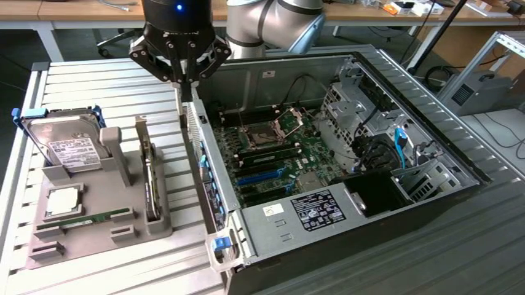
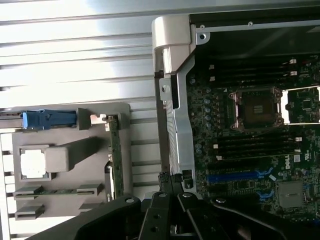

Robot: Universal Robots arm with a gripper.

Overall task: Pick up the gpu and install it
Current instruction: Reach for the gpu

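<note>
The table [image 1: 90,80] is ribbed bare metal, silvery with a dull sheen. The holder [image 1: 90,243] on it looks like matt grey plastic. The gpu [image 1: 149,175] is a green circuit board. The drive [image 1: 70,144] has a smooth, shiny metal face with a white paper label, and it sits in a blue plastic frame [image 1: 24,115]. The case [image 1: 246,80] is grey sheet metal, smooth and faintly glossy, with a printed sticker [image 1: 316,209] and a blue plastic latch [image 1: 220,243]. The gripper [image 1: 187,92] is black with a slight gloss. The arm [image 1: 275,18] is smooth and silvery grey.
</note>
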